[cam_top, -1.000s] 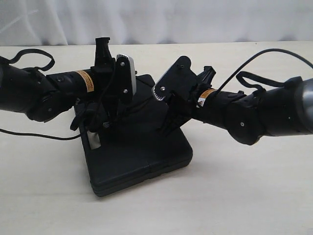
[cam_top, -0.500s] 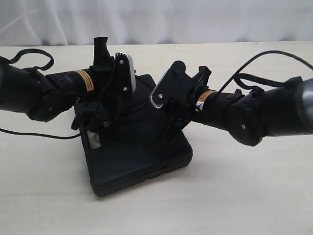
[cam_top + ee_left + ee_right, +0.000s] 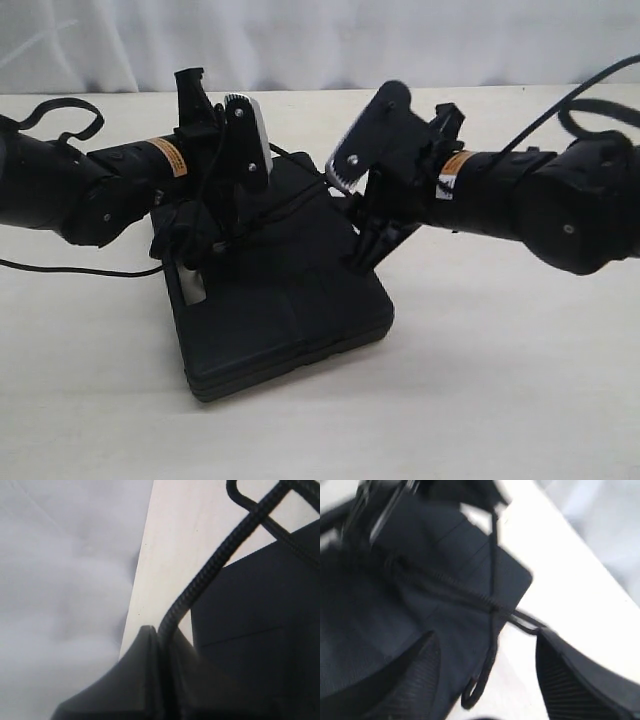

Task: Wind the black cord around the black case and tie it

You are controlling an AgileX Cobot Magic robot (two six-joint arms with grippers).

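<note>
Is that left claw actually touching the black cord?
Touching. In the left wrist view the cord comes out from between the closed fingers of the left gripper, pinched there.

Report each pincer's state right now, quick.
Left pincer: closed on the black cord.
Right pincer: open, gripping nothing.

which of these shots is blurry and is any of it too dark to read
Right wrist view: motion-smeared all over, yet the black cord crossing the black case is readable. Left wrist view: braid fairly clear, bottom edge dark and out of focus. Exterior view: sharp, even light, soft shadows, but black on black hides case detail.
</note>
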